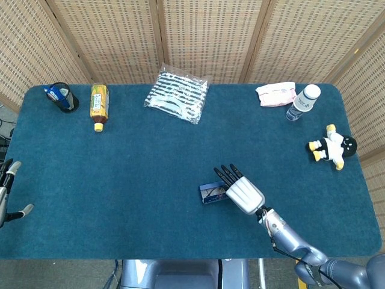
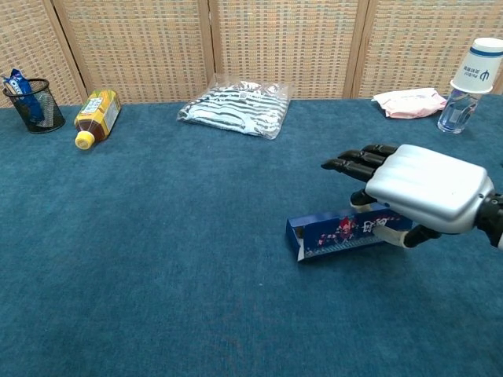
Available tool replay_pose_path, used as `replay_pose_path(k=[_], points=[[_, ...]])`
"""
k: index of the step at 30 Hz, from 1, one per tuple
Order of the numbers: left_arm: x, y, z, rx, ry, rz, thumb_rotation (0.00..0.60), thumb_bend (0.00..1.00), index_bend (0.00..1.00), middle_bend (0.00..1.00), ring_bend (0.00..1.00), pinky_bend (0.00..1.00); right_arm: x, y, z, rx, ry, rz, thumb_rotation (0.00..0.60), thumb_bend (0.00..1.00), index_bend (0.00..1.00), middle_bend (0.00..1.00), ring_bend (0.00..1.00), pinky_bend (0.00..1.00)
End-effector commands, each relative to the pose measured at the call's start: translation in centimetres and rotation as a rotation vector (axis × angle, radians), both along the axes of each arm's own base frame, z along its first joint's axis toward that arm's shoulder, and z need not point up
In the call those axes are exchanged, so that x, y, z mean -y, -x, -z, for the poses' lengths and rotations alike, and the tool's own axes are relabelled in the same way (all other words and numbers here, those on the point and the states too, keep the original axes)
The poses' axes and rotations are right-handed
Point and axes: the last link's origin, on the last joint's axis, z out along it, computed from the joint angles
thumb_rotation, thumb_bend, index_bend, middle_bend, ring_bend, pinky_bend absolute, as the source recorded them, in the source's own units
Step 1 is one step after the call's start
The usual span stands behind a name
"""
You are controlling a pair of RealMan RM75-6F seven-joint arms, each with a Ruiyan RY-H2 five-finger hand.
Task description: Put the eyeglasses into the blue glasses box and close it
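My right hand [image 2: 424, 195] hovers palm-down over the blue glasses box [image 2: 338, 234], dark fingers [image 2: 357, 162] stretched flat toward ten o'clock; whether the thumb below touches the box, I cannot tell. The box lies near the table's [image 1: 120, 198] middle, its end open at nine o'clock, the inside too dim to read. My left hand [image 1: 9, 189] waits at nine o'clock off the edge, holding nothing, fingers apart. Far side: one mesh cup [image 1: 65, 97] holding a blue packet, one tea bottle [image 1: 99, 105] lying down, one striped bag [image 1: 177, 93], one pink pack [image 1: 275, 94], one water bottle [image 1: 304, 101]. At three o'clock, one toy figure [image 1: 331, 146].
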Motion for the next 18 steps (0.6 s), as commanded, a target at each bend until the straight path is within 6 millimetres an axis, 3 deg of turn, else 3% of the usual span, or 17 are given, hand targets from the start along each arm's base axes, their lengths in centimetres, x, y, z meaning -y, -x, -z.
replay_pose_path(k=[1,18], points=[[0.0,0.0,0.0,0.000,0.001,0.000,0.600,0.00,0.00,0.00,0.00,0.00,0.2,-0.1,0.1,-0.003,0.003,0.000,0.600,0.52,0.73,0.04,0.00,0.13],[0.0,0.1,-0.1,0.003,0.001,-0.001,0.600,0.00,0.00,0.00,0.00,0.00,1.6,-1.8,0.2,0.016,0.039,0.004,0.600,0.52,0.73,0.04,0.00,0.13]])
